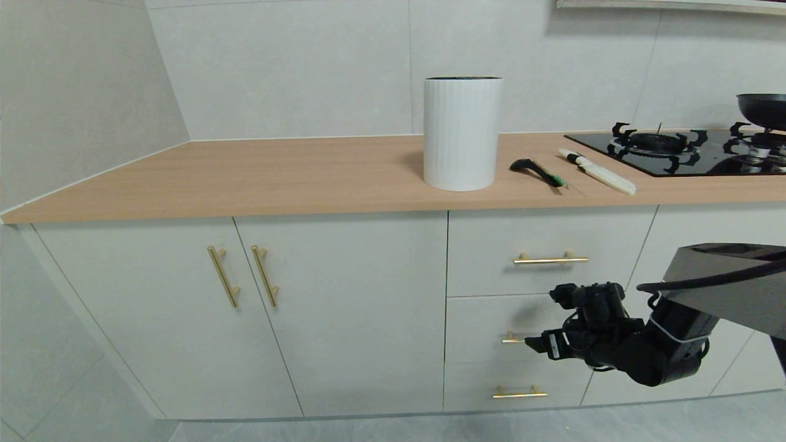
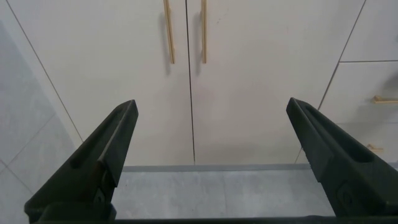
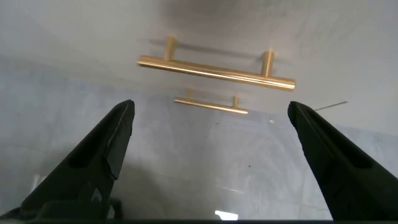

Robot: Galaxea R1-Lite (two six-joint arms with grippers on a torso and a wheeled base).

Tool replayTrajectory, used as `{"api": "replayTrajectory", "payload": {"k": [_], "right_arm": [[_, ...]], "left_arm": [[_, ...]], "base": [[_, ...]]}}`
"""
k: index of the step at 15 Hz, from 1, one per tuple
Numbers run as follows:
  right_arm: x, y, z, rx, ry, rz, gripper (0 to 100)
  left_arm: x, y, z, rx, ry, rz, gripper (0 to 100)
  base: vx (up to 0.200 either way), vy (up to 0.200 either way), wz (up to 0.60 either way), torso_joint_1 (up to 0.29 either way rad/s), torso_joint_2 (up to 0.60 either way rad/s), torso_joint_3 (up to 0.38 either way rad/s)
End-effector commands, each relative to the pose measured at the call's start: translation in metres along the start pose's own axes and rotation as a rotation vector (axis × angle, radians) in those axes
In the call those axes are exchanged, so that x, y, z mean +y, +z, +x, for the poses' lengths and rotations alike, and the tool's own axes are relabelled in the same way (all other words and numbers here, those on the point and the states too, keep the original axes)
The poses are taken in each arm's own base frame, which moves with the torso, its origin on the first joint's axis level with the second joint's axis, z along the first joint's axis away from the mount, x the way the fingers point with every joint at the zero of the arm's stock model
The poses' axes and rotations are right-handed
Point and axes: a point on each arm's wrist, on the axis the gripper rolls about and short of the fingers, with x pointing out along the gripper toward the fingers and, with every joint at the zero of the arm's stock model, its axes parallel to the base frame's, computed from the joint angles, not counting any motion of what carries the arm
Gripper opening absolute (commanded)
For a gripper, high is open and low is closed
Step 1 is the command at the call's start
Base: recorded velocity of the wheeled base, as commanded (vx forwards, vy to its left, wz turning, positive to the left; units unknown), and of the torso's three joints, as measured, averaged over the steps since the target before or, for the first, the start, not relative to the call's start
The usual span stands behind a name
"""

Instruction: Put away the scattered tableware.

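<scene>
On the wooden countertop [image 1: 276, 175] stands a tall white ribbed holder [image 1: 462, 133]. Just to its right lie a black spoon with a green-tipped handle [image 1: 537, 170] and a knife with a cream blade [image 1: 597, 170]. My right gripper [image 1: 546, 319] hangs low in front of the drawer fronts, well below the counter, open and empty; in its wrist view the right gripper [image 3: 210, 109] faces a gold drawer handle [image 3: 214, 71]. My left gripper [image 2: 211, 106] is open and empty, facing the cabinet doors [image 2: 249, 81] near the floor.
A black gas hob [image 1: 681, 150] with a dark pan [image 1: 764, 109] occupies the counter's right end. Below are two cabinet doors with gold handles [image 1: 223, 276] and three drawers with gold handles [image 1: 551, 259]. A tiled wall closes the counter's left end.
</scene>
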Motion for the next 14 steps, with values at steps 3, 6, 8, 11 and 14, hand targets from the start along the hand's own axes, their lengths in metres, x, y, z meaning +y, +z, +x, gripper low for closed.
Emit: {"api": "replayTrajectory", "payload": {"k": [3,6,8,11,14], "right_arm": [[0.005,-0.011,0.022,0.021,0.001,0.015,100],[0.004,-0.006,0.032,-0.001,-0.004,0.071,100],[-0.001,-0.004,0.042,-0.019,-0.069,0.079,100],[-0.002,-0.005,0.044,-0.015,-0.083,0.081,100],[-0.001,-0.005,0.044,-0.008,-0.083,0.08,100]], "left_arm": [[0.0,0.0,0.0,0.001,0.001,0.0,100],[0.0,0.0,0.0,0.001,0.001,0.0,100],[0.0,0.0,0.0,0.001,0.001,0.0,100],[0.0,0.0,0.0,0.001,0.001,0.0,100],[0.0,0.0,0.0,0.001,0.001,0.0,100]], "base": [[0.0,0.0,0.0,0.0,0.0,0.0],[0.0,0.0,0.0,0.0,0.0,0.0],[0.0,0.0,0.0,0.0,0.0,0.0],[0.0,0.0,0.0,0.0,0.0,0.0],[0.0,0.0,0.0,0.0,0.0,0.0]]}}
